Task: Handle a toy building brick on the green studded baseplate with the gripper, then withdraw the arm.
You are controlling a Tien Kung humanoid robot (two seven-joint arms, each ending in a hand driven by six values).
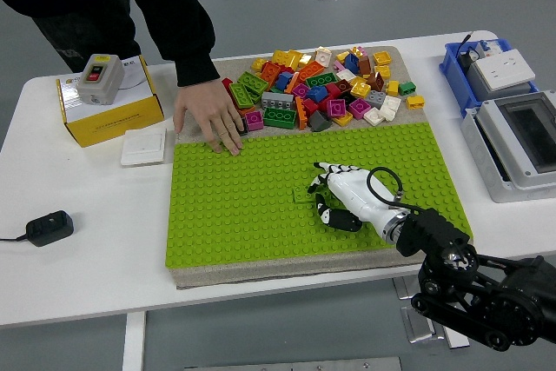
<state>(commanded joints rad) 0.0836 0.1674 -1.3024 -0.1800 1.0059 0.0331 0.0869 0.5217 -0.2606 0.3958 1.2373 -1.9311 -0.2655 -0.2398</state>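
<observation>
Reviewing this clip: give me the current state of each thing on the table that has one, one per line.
right hand: fingers curled around the green brick on the baseplate
green brick: seated on the baseplate
baseplate: flat on the mat
person's hand: flat on the mat's far-left corner
loose bricks: piled beyond the baseplate
</observation>
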